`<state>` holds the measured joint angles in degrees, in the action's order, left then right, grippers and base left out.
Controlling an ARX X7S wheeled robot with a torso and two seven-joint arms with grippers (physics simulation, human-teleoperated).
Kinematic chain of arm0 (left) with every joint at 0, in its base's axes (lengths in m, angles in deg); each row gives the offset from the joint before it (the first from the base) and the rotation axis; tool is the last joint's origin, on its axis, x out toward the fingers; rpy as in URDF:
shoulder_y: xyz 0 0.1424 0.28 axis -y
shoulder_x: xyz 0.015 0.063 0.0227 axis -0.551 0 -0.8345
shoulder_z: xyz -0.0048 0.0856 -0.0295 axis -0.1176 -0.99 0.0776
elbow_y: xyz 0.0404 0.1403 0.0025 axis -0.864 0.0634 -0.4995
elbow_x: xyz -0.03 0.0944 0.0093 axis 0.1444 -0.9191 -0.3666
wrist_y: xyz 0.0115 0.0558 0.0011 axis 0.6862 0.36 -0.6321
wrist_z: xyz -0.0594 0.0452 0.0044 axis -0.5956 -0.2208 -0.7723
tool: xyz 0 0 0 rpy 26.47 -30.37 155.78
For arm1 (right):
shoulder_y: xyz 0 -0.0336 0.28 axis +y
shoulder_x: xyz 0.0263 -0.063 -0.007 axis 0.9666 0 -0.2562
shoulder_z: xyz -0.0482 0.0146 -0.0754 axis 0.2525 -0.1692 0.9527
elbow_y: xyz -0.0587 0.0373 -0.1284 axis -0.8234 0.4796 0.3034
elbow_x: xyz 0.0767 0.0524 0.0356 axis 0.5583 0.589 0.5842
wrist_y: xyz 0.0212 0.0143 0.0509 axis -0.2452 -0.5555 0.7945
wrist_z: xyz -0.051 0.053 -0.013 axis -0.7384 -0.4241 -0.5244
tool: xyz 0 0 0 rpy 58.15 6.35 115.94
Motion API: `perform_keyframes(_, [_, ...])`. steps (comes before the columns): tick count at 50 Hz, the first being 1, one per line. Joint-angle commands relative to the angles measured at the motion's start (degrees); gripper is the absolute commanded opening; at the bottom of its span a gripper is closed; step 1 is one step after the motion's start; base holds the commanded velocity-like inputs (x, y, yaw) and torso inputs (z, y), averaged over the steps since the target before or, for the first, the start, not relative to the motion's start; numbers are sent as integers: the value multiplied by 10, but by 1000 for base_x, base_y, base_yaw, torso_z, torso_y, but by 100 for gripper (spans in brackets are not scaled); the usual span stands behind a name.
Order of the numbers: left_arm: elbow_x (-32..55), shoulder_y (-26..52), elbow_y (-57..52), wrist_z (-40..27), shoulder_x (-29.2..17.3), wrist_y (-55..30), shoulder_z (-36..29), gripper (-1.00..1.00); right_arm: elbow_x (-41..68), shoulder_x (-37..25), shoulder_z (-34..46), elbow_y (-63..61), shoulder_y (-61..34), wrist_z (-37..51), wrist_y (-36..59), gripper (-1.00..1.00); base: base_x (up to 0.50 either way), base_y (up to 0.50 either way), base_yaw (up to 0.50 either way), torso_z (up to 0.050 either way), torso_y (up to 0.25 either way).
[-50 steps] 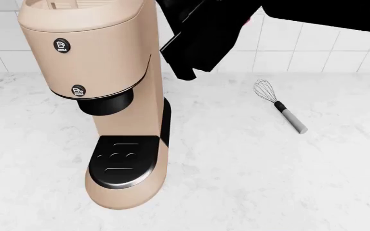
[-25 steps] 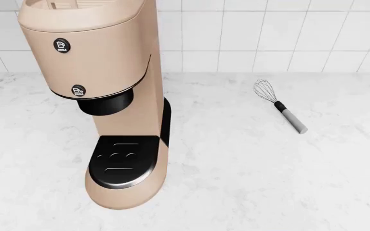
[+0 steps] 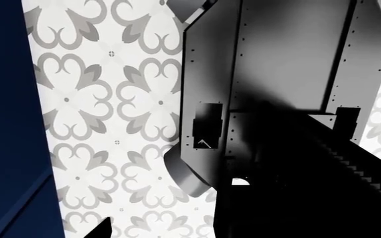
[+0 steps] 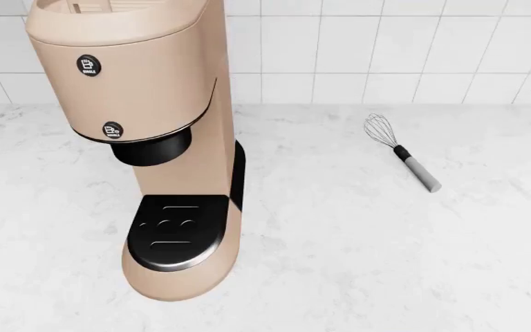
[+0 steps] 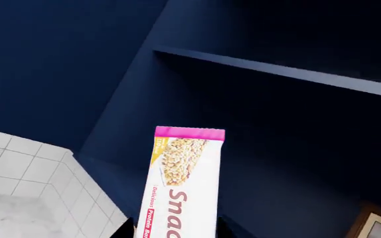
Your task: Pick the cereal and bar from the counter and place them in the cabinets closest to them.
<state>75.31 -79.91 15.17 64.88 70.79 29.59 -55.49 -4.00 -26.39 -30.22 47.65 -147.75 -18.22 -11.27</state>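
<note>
Presently the small snack bar in a magenta-pink and white wrapper [image 5: 184,183] stands up in the right wrist view, its pink end raised toward a dark navy cabinet [image 5: 257,124] with one horizontal shelf [image 5: 277,72] above it. The right hand itself lies mostly below the edge of that view; only its black fingertips show, on both sides of the bar, so its state cannot be told for certain, though the bar standing so near the camera suggests, as a judgement, that it is carried. A framed object shows at the cabinet's lower corner, too cropped to identify.

The left wrist view shows only grey and black robot structure [image 3: 283,99] and a large navy cabinet surface against a white floor with a grey floral pattern [image 3: 104,99]; only a black fingertip of the left hand is in view.

The head view shows the white marble-look surface [image 4: 358,263] carrying a tall beige coffee machine with a black drip tray [image 4: 155,138] and a wire whisk with a grey handle [image 4: 402,160], well apart from each other. Neither arm appears there, nor does the cereal box.

Handling assessment: the bar looks light, with a smooth film wrapper likely to slip and a filling that may crush under hard pressure. A moderate hold across the middle of its flat faces seems soundest. Placement calls for easing it in beneath the shelf and laying it flat on the cabinet floor before release.
</note>
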Motion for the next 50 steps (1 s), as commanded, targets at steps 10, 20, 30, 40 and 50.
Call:
perform_keyframes(10, [0,0,0,4,0,3,1,100,-582,166,-238,176,-21,-306,32,-100,0,0,0,0,0])
perform_keyframes(20, [0,-1,0,3,0,7,1,100,-717,166,-219,386,-21,-328,-103,-100,0,0,0,0,0])
perform_keyframes(30, [0,-1,0,4,0,9,2,100,-760,166,-237,454,-21,-295,-149,-100,0,0,0,0,0])
perform_keyframes(40, [0,-1,0,4,0,7,5,100,-873,164,-280,549,-21,-270,-190,-100,0,0,0,0,0])
perform_keyframes(50, [0,-1,0,3,1,5,8,100,-861,149,-284,596,-21,-188,-213,-100,0,0,0,0,0])
